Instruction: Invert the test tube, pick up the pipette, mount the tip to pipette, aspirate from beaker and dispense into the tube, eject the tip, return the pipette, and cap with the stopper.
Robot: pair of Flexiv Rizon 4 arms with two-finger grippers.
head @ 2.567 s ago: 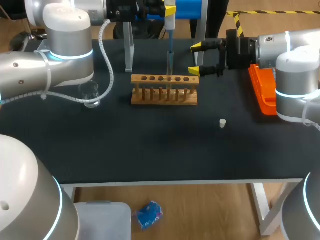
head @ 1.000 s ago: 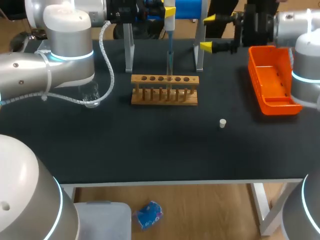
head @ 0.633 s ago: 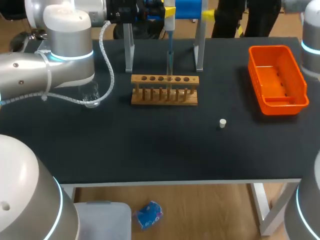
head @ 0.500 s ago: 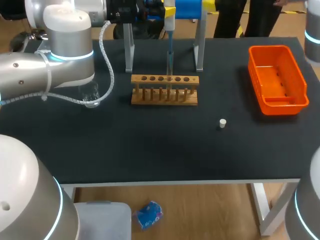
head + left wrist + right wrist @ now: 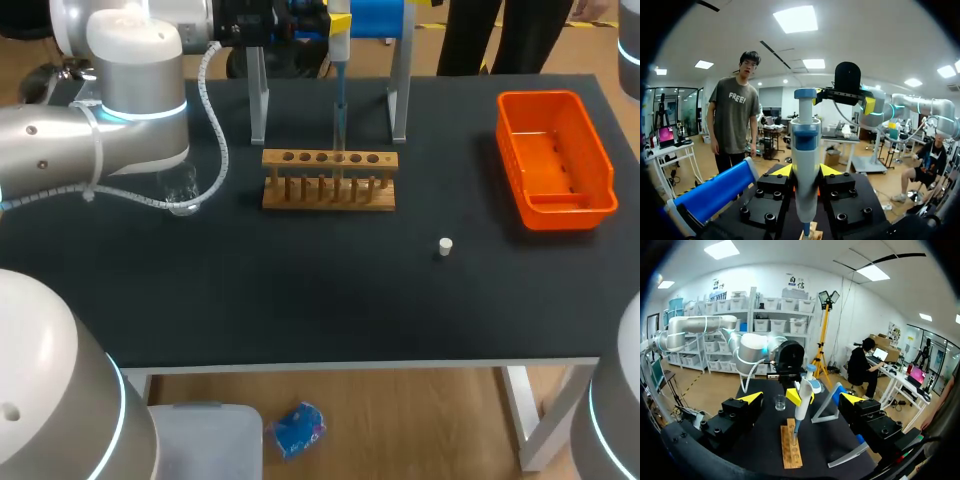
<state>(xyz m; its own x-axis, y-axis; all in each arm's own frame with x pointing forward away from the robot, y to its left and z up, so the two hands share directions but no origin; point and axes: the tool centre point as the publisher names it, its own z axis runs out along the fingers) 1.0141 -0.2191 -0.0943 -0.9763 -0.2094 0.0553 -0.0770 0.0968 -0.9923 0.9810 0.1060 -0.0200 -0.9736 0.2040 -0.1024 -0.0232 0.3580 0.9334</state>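
Note:
My left gripper (image 5: 338, 22) is shut on the white and blue pipette (image 5: 340, 60) at the back of the table; in the left wrist view the pipette (image 5: 805, 150) stands upright between the yellow fingertips (image 5: 782, 171). Its thin tip reaches down into a tube (image 5: 338, 135) standing in the wooden rack (image 5: 330, 182). The glass beaker (image 5: 181, 187) sits left of the rack. A small white stopper (image 5: 445, 246) lies in front of the rack, to the right. My right gripper (image 5: 801, 399) is open, raised high, facing the pipette (image 5: 802, 400) and rack (image 5: 791, 447) from a distance.
An orange tray (image 5: 556, 205) sits at the table's right side. A grey-white pipette stand (image 5: 258, 100) with a blue bar stands behind the rack. My left arm (image 5: 100, 140) stretches over the table's back left, near the beaker.
My right arm has risen from beside the rack, nearly straight up, mostly leaving the head view and uncovering the orange tray. The left arm and pipette have stayed put.

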